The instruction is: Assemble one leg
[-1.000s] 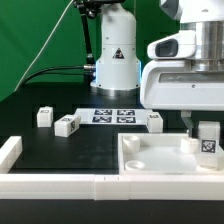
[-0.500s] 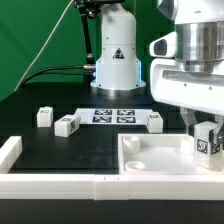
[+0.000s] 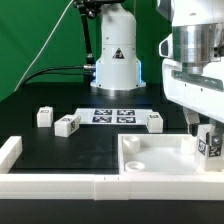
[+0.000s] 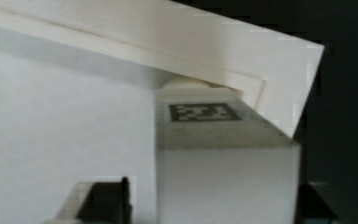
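My gripper (image 3: 204, 138) is shut on a leg (image 3: 209, 145), a small white block with a marker tag. It holds the leg upright over the right side of the large white tabletop (image 3: 150, 158). In the wrist view the leg (image 4: 229, 160) stands between the two dark fingers (image 4: 105, 203), with its tag facing the camera and the tabletop (image 4: 69, 110) behind it. Three more legs lie on the black table: one (image 3: 43, 116) and another (image 3: 66, 125) at the exterior view's left, and a third (image 3: 154, 121) behind the tabletop.
The marker board (image 3: 112, 116) lies in front of the robot base (image 3: 115, 65). A long white border bar (image 3: 60, 185) runs along the front edge. A short one (image 3: 9, 151) stands at the exterior view's left.
My gripper has turned with the leg in it, and the leg sits slightly lower over the tabletop. The other legs have not moved.
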### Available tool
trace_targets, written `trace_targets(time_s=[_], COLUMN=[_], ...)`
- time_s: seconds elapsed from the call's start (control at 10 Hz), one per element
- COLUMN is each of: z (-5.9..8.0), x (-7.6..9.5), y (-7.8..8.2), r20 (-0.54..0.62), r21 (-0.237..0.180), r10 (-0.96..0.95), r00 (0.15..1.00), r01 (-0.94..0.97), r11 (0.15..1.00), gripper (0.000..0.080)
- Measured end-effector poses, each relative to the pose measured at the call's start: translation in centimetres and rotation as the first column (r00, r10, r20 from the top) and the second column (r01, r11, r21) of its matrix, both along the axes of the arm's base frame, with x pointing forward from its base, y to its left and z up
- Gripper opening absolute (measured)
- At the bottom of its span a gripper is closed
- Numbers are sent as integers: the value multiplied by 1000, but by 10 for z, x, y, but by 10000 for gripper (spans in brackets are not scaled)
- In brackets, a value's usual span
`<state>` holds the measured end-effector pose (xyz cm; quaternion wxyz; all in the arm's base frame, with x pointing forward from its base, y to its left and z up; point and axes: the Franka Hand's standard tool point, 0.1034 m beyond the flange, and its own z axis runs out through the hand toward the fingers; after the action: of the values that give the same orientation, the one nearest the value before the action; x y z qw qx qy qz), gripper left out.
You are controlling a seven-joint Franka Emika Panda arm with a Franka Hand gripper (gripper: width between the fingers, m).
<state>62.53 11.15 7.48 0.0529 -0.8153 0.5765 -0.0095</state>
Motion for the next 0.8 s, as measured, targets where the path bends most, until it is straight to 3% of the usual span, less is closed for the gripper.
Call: trace_targets(time_s=[0.1, 0.2, 0.4, 0.8], z=[0, 1, 1, 2], x=[0, 0, -1, 3], y=[3, 6, 12, 2], r20=[1, 6, 20, 32], r21=[1, -4, -25, -85], r10=[10, 66, 312, 739], r00=[1000, 998, 950, 673], r01=[-10, -66, -312, -735], r11=[1000, 998, 950, 673], gripper=[528, 623, 644, 649])
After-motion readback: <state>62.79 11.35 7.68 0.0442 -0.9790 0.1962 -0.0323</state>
